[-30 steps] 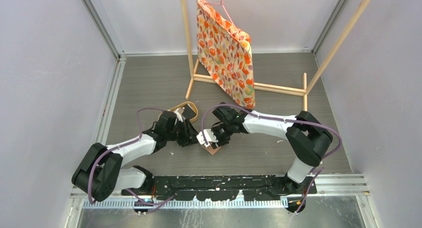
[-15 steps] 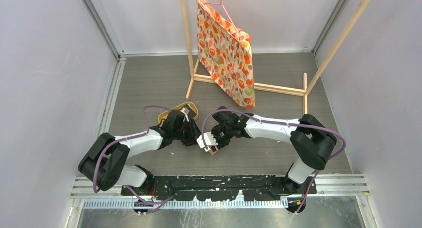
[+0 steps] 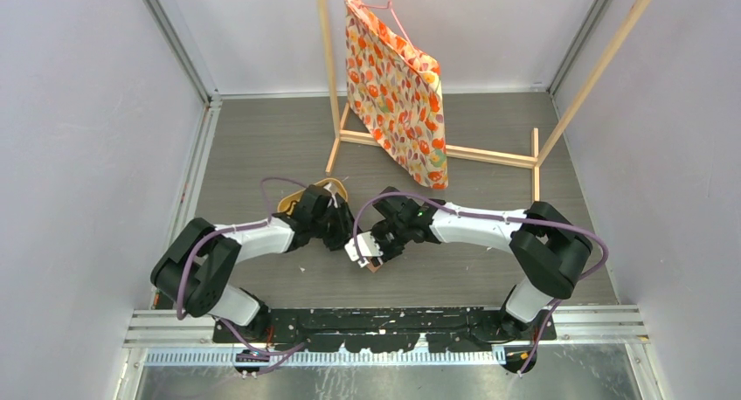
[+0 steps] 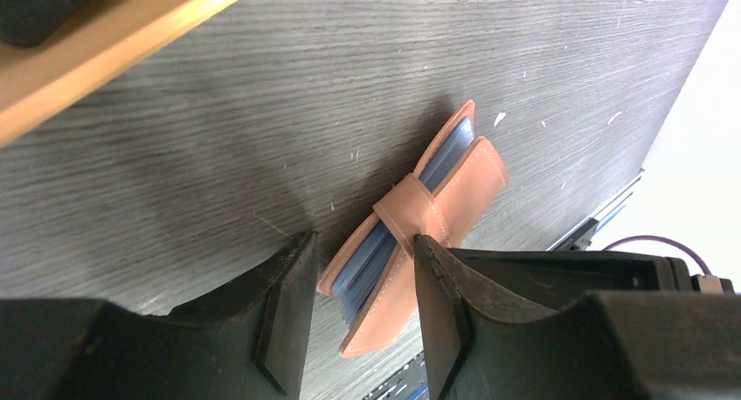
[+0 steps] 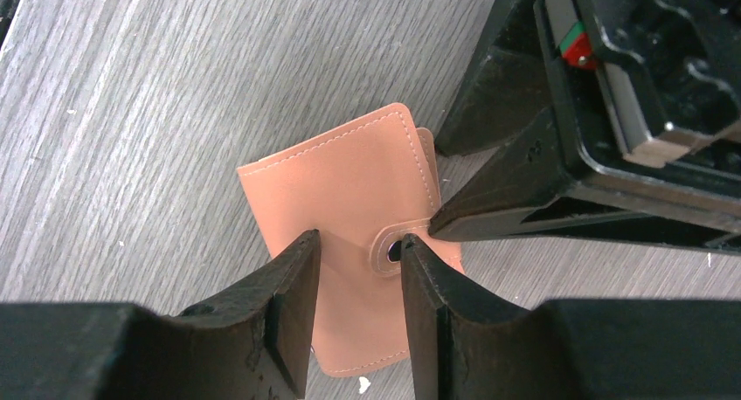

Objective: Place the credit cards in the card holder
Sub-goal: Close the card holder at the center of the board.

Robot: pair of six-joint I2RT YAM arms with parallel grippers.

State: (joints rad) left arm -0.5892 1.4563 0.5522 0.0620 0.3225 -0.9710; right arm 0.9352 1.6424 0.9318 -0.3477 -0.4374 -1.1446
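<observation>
Bright even light, soft shadows

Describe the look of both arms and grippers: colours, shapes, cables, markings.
The left arm and right arm: white shells, bulky black joints, purple cables looping alongside. The left gripper and right gripper: black, wedge-shaped fingers; a small red-green mark on the left one.

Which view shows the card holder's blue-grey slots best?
Left wrist: the card holder is seen edge-on, its blue-grey slots showing between the leather covers under the tab. Right wrist shows only its outer leather face. Top external shows just a tiny salmon patch.
</observation>
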